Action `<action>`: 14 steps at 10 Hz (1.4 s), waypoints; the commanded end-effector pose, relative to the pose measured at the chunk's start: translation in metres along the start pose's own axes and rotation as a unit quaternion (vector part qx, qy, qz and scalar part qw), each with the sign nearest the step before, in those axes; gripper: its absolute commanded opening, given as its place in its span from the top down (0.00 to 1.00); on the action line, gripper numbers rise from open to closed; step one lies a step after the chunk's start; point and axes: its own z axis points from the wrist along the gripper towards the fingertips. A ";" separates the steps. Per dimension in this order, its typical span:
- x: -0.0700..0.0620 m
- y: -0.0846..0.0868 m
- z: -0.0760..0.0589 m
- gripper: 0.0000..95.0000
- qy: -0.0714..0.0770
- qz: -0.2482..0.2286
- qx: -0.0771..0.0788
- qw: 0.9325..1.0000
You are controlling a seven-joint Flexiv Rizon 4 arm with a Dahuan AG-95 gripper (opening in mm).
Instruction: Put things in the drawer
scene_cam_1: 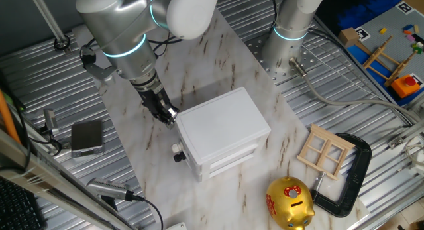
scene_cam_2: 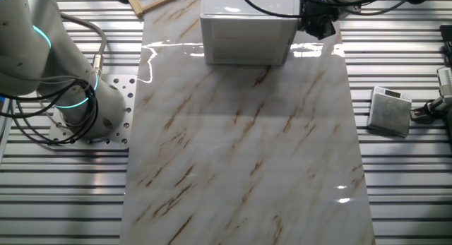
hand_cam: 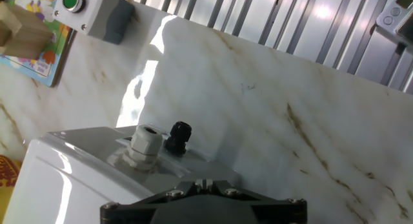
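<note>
Hand (scene_cam_1: 169,115) beside white cabinet (scene_cam_1: 222,127), grip state unclear; brown block in view.

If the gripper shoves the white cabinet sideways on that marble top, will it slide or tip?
Probably slide: the cabinet is squat and boxy, resting flat on the glossy, likely slick tabletop. It looks light for its size, so a low push should move it; a push near the top edge might rock it.

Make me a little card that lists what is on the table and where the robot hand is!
gripper: beside the white cabinet, open or shut unclear
top drawer: looks shut
white knob: on the cabinet's front, above a black one
gold piggy bank: near the table edge
wooden window frame: lying flat by a black clamp
brown block: by a colourful board
</note>
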 end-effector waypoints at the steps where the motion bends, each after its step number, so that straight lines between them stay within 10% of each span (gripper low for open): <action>1: 0.001 0.001 0.000 1.00 0.000 -0.002 0.001 1.000; 14: 0.011 -0.037 -0.019 1.00 0.026 -0.072 0.032 0.997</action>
